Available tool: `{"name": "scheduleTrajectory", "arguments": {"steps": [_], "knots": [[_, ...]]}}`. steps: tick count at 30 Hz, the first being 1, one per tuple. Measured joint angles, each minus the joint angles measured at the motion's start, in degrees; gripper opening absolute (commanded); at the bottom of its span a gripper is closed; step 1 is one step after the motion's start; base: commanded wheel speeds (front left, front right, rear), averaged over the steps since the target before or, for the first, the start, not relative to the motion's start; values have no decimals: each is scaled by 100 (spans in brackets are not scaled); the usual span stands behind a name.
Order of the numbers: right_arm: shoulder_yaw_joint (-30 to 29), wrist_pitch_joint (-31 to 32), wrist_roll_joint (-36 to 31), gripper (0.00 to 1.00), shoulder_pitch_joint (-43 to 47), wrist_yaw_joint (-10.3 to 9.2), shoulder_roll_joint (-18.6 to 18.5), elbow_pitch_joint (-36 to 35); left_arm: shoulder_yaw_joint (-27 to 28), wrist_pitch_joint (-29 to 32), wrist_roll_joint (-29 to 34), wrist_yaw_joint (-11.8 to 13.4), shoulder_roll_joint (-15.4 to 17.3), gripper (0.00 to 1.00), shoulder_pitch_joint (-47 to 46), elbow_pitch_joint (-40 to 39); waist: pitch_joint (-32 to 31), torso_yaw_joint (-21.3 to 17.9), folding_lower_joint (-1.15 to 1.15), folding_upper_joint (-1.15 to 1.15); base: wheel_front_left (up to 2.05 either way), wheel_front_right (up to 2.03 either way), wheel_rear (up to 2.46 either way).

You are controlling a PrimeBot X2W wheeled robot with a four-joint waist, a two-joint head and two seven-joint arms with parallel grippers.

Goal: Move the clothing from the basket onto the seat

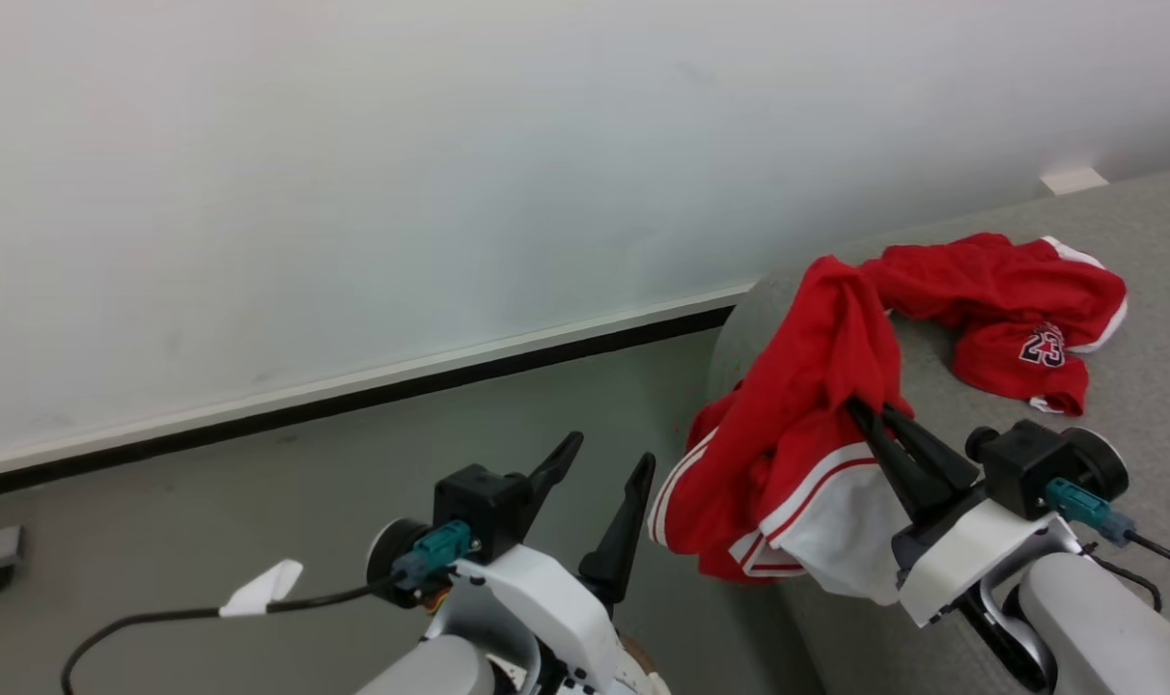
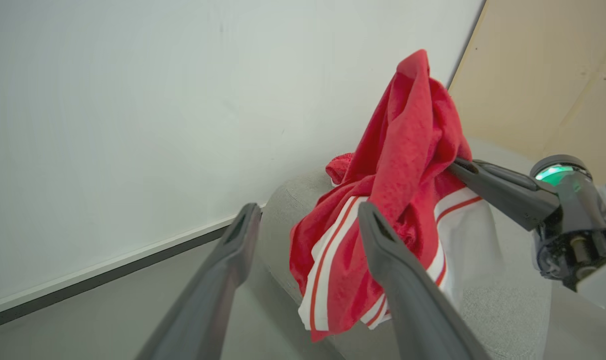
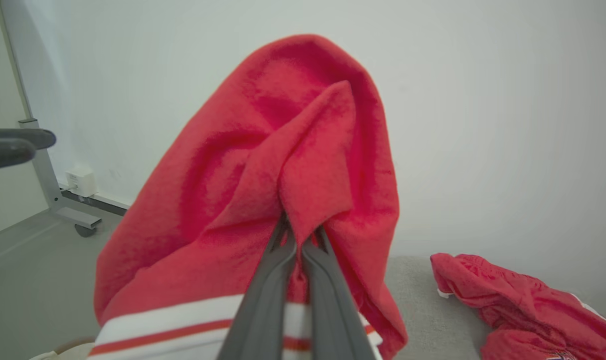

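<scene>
My right claw (image 1: pixel 870 410) is pressed together on a fold of the clothing (image 1: pixel 807 386), pinching it at the very tips. The red cloth peaks above those tips and falls down both sides of my fingers. Its white-striped hem and white panel droop below them, on my left. It hangs at the rounded corner of the seat (image 1: pixel 1155 386). I cannot tell whether the lower folds touch the grey fabric.

Ahead of that claw and to its right, a heap of red cloth (image 1: pixel 1019 309) bearing the number 23 lies flat on the seat top. It lies apart from the cloth in my claw, with a gap between the two.

My left claw (image 1: pixel 611 451) is spread wide and holds nothing. It sits left of the right one, over the floor (image 1: pixel 257 483), with the striped hem just past its right finger.
</scene>
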Motion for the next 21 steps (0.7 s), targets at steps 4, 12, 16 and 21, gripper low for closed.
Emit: {"name": "scheduleTrajectory", "arguments": {"steps": [4,12,16,21], "knots": [[-187,46,-5,0,151,0,-169,-190,-49,2,0,-12,-21,100,1,-15,43,-252,0,0,0,0,0],[-844,74,-78,0,428,0,-414,-573,-94,53,59,4,-36,100,-177,-93,382,-398,0,0,0,0,0],[-1394,75,-216,0,398,0,-472,-754,-125,129,144,-35,-33,100,-432,-162,724,-391,0,0,0,0,0],[-2260,103,-557,0,-70,0,-525,-998,-137,261,363,-78,25,100,-872,-285,1310,-351,0,0,0,0,0]]}}
